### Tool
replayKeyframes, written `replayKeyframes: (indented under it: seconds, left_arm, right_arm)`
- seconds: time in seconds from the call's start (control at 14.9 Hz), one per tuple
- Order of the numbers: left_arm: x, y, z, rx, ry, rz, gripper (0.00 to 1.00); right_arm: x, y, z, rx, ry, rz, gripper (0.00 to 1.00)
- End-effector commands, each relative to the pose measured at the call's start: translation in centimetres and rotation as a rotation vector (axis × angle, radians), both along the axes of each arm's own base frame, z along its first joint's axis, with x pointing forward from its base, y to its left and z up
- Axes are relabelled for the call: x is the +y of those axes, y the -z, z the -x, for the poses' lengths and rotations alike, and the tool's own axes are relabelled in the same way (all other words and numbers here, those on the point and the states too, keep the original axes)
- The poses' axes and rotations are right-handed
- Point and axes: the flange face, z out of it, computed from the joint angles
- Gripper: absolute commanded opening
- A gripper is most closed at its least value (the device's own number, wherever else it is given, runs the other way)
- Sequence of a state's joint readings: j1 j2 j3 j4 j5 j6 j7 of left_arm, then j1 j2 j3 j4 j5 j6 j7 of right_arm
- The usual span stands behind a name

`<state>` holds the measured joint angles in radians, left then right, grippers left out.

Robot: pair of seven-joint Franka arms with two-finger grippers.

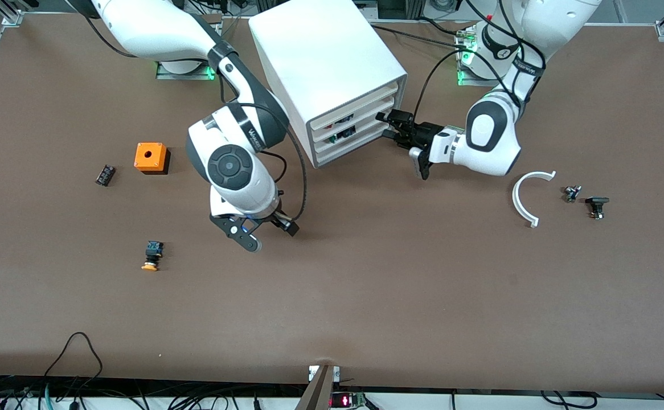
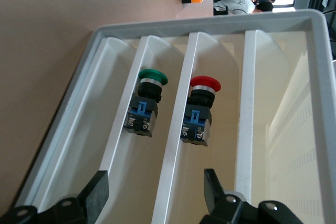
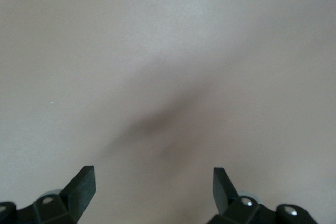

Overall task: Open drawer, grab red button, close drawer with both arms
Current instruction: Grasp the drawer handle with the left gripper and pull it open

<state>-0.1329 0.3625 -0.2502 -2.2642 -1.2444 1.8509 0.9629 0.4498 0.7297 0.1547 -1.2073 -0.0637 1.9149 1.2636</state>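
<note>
The white cabinet (image 1: 320, 62) stands at the table's back middle, its stacked drawer fronts (image 1: 360, 134) facing the left arm's end. My left gripper (image 1: 392, 125) is at those fronts, open and empty. In the left wrist view its open fingers (image 2: 155, 179) are in front of the cabinet's stacked drawers. The red-capped button (image 2: 202, 111) lies in one drawer and a green-capped one (image 2: 147, 103) in the drawer below it. My right gripper (image 1: 272, 236) hangs open and empty over bare table, nearer the front camera than the cabinet. The right wrist view (image 3: 155, 174) shows only tabletop.
Toward the right arm's end lie an orange box with a hole (image 1: 151, 157), a small black part (image 1: 105, 174) and an orange-capped button (image 1: 152, 255). Toward the left arm's end lie a white curved piece (image 1: 525, 196) and two small dark parts (image 1: 572, 193) (image 1: 597, 206).
</note>
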Motion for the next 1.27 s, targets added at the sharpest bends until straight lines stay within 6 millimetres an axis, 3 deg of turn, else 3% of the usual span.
replayKeyframes:
  seconds: [0.0,0.13,0.4,0.47,0.6,0.67,1.0,1.21]
  left_arm:
    - [-0.6,0.2,0.9,0.003,-0.019,0.031,0.77]
    - [-0.8,0.4,1.3,0.012,-0.013,0.032,0.74]
    - [-2.7,0.5,2.8,0.023,0.023,0.042,0.55]
    - [-2.8,0.5,2.9,0.024,0.024,0.042,0.46]
    - [-2.9,0.4,2.9,0.015,0.031,0.046,0.06]
    - [-2.9,0.4,2.9,0.015,0.031,0.046,0.0]
    - [-2.0,0.5,1.3,-0.005,0.03,0.037,0.0]
    - [0.9,-0.1,-2.8,-0.084,0.075,-0.013,0.0]
  right_arm:
    - [0.9,-0.5,-1.0,-0.024,0.04,-0.011,0.99]
    - [0.9,-0.7,-1.1,-0.027,0.043,-0.018,0.99]
    - [0.2,-2.6,-2.1,-0.02,0.1,-0.09,0.99]
    - [0.3,-2.7,-2.2,-0.022,0.102,-0.094,0.99]
    - [0.2,-2.8,-2.2,-0.024,0.103,-0.093,0.99]
    - [0.1,-2.8,-2.3,-0.024,0.104,-0.093,0.99]
    - [0.0,-3.1,-2.7,-0.032,0.11,-0.099,0.99]
    - [0.2,-3.1,-2.9,-0.04,0.11,-0.104,0.99]
